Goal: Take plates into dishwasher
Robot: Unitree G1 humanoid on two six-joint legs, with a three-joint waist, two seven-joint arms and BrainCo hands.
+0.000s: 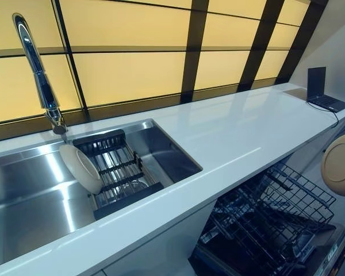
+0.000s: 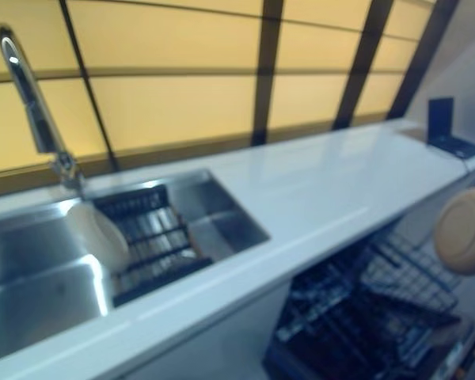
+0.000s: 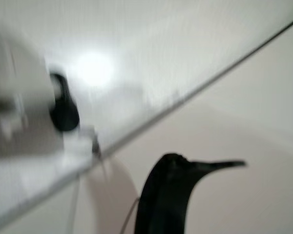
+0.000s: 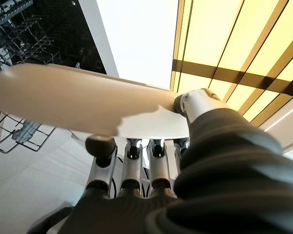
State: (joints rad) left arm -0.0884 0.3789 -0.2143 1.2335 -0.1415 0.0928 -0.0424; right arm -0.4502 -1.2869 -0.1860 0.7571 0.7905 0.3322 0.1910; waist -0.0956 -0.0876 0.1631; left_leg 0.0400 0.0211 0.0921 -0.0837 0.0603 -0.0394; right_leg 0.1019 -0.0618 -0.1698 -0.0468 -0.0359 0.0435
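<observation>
A cream plate (image 1: 339,164) hangs at the far right, over the pulled-out dishwasher rack (image 1: 276,213). In the right wrist view my right hand (image 4: 133,173) is shut on this plate (image 4: 78,100), its fingers below the rim and its thumb pressed on the upper face. The eye views show only the plate, not the hand. A second cream plate (image 1: 80,168) leans on edge in the black drying rack (image 1: 121,172) inside the steel sink (image 1: 23,201). My left hand (image 3: 19,97) is a sharp black shape in its own wrist view, against a pale surface.
A white countertop (image 1: 236,132) runs from the sink to the right, above the open dishwasher. A tall chrome faucet (image 1: 37,75) stands behind the sink. At the counter's far right end sits a dark laptop (image 1: 322,95) with a cable.
</observation>
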